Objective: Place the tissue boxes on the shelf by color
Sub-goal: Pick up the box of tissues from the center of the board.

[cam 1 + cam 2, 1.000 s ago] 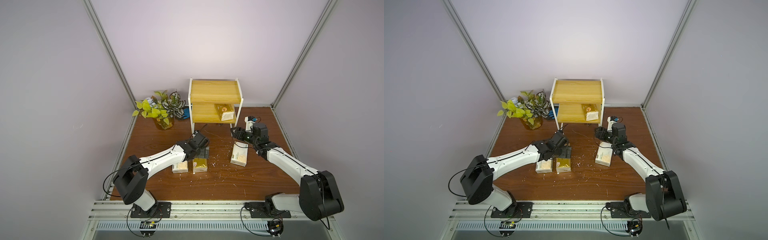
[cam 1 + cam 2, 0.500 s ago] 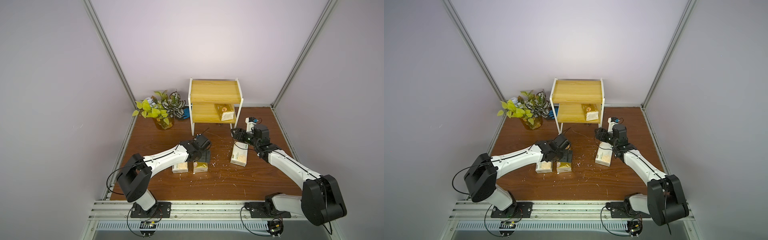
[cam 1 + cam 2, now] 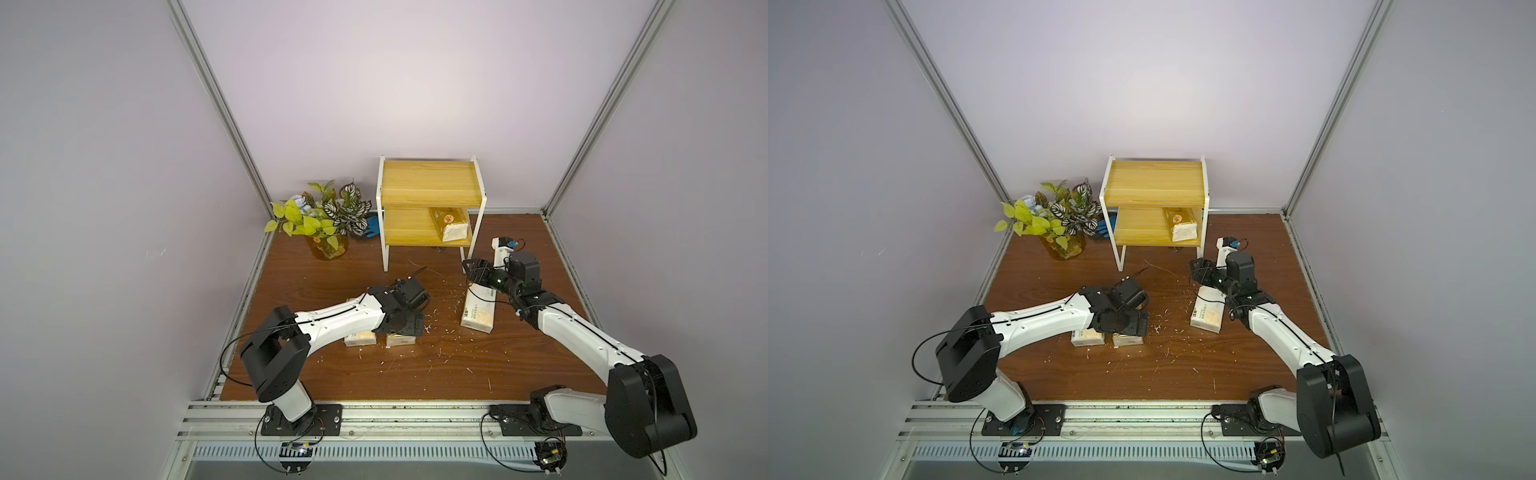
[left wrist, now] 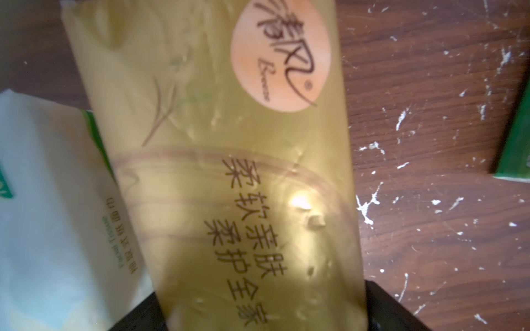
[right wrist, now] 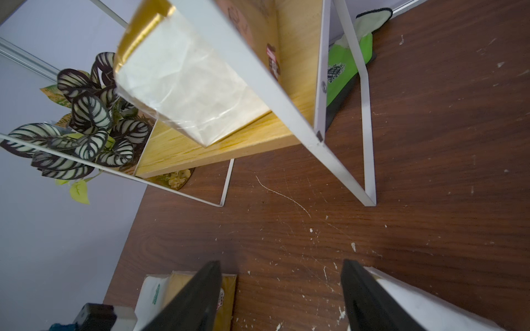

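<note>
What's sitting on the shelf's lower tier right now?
One gold tissue pack at the right end of the shelf. That tier's rear is hidden under the top board.

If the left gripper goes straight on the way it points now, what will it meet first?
The gold tissue pack on the table: it lies right under the open left gripper, between its fingers. The white pack beside it looks outside that line.

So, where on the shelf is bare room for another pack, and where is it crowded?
The whole top board is bare. On the lower board, the stretch between the left legs and the gold pack is free; the right end, under that pack, is taken.
</note>
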You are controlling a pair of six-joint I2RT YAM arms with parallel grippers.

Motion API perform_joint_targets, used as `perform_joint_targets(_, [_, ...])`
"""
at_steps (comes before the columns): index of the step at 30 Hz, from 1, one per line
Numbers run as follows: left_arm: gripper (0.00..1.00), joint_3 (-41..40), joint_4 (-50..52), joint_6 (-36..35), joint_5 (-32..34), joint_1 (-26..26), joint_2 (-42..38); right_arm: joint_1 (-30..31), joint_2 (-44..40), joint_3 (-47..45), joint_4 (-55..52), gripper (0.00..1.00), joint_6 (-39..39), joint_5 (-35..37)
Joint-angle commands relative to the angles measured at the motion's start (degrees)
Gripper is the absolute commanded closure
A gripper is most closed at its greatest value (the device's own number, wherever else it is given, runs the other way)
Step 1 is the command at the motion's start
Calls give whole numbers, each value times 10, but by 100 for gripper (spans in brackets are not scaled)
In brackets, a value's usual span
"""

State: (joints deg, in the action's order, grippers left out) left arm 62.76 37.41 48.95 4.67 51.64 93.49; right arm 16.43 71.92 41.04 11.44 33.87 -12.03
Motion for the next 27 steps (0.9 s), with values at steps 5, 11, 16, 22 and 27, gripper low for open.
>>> perform_joint_targets(5, [0,10,38,26,6,7,13,2,-24,-5,29,28,5,-1])
perform_joint_targets(11, [0,9,37,18,6,7,38,2,-24,-6,31,31,13,-2])
perform_joint_targets(16, [0,3,36,13,-4,7,58,2,-26,-3,29,34,15,2])
perform_joint_targets(22, [18,-3,36,14,1,7,55,2,-22,-5,31,42,21,3])
perform_joint_targets(27, [42,-5,37,17,11,7,43,2,-17,-6,36,45,29,2])
